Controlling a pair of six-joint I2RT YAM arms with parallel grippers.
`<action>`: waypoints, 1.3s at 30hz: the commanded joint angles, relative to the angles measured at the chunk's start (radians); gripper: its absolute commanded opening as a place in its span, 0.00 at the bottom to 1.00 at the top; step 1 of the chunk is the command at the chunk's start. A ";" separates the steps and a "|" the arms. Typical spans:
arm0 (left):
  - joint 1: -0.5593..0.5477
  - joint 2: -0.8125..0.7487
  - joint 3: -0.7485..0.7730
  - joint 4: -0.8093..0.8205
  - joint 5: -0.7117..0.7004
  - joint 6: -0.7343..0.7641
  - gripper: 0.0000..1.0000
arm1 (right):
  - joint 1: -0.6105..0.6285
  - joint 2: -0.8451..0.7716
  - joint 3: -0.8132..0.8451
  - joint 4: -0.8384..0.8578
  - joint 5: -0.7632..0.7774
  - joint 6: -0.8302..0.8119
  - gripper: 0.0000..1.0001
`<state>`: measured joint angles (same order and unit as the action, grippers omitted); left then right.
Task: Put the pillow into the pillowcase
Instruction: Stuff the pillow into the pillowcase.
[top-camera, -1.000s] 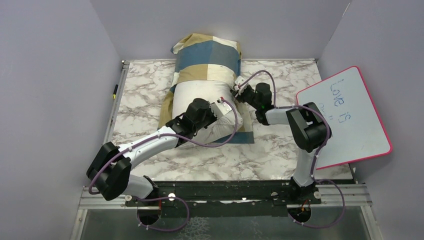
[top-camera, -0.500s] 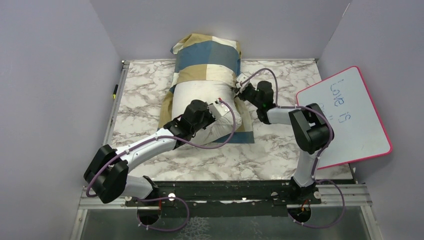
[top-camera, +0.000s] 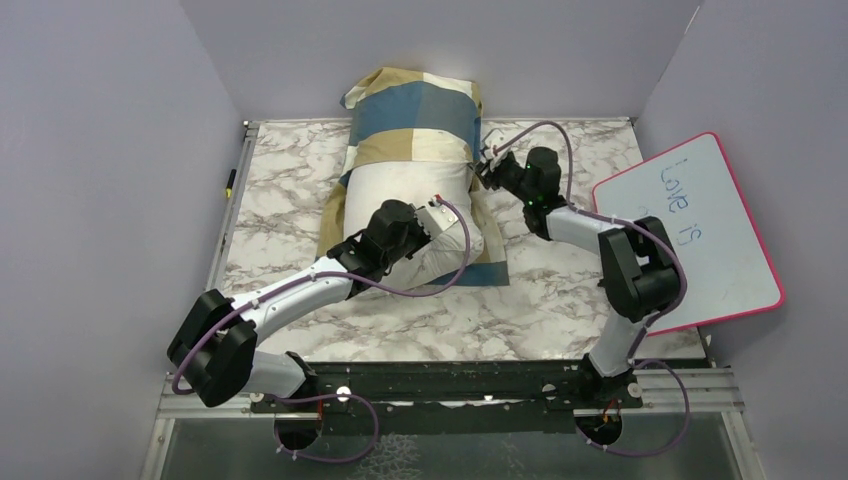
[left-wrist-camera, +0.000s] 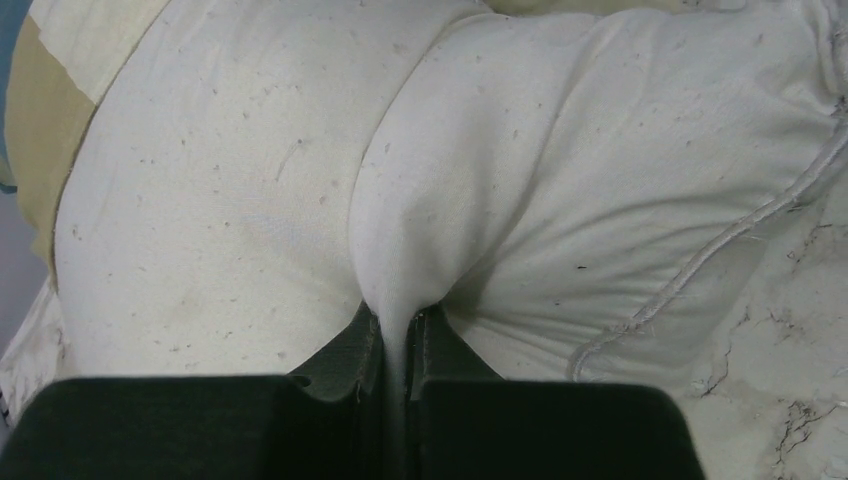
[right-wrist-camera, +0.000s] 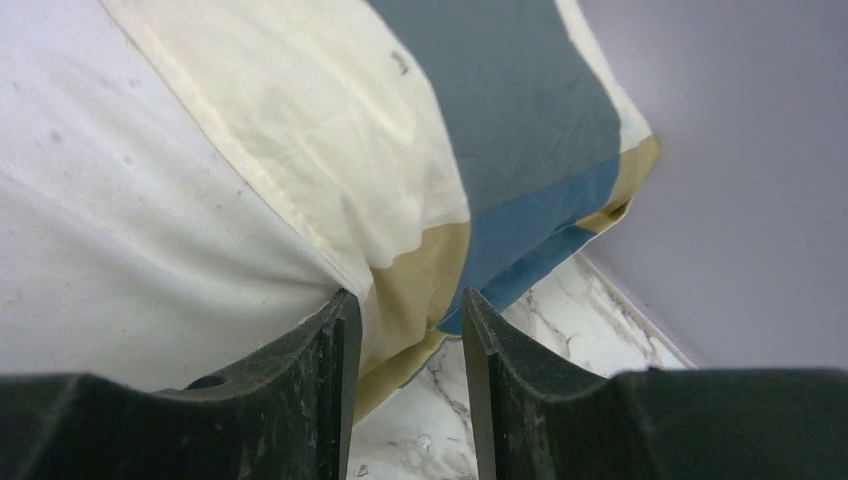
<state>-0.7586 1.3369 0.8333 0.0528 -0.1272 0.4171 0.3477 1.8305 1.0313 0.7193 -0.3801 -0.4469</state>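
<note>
The off-white pillow (top-camera: 405, 195) lies on the marble table, its far half inside the blue, tan and cream pillowcase (top-camera: 415, 112). The case's lower layer spreads flat under the pillow's near end. My left gripper (top-camera: 441, 211) rests on the pillow's near right part, shut on a pinched ridge of pillow (left-wrist-camera: 560, 180) fabric; the left gripper (left-wrist-camera: 398, 335) shows that fold between its pads. My right gripper (top-camera: 488, 163) sits at the right side of the case's mouth. The right gripper (right-wrist-camera: 405, 320) is open, with the tan hem of the pillowcase (right-wrist-camera: 420, 270) loose between the fingers (right-wrist-camera: 340, 335), beside the pillow (right-wrist-camera: 120, 230).
A pink-rimmed whiteboard (top-camera: 700, 235) leans at the right edge of the table (top-camera: 560, 310). A pen (top-camera: 230, 181) lies along the left rim. Purple walls close in the back and both sides; the pillowcase's far end presses against the back wall.
My right gripper has risen a little, staying beside the case's mouth. The left arm stayed in place, still holding the pillow.
</note>
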 joint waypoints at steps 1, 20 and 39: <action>0.012 -0.012 -0.019 -0.057 -0.017 -0.027 0.00 | -0.032 -0.103 -0.001 -0.004 -0.010 0.005 0.47; 0.013 -0.035 -0.028 -0.057 -0.003 -0.041 0.00 | -0.029 -0.031 -0.169 0.093 -0.098 -0.021 0.55; 0.012 -0.027 -0.020 -0.022 0.005 -0.044 0.00 | 0.008 0.121 -0.083 0.242 -0.039 0.038 0.41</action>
<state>-0.7586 1.3201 0.8257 0.0471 -0.1192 0.3920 0.3252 1.9217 0.9249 0.8581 -0.4160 -0.4358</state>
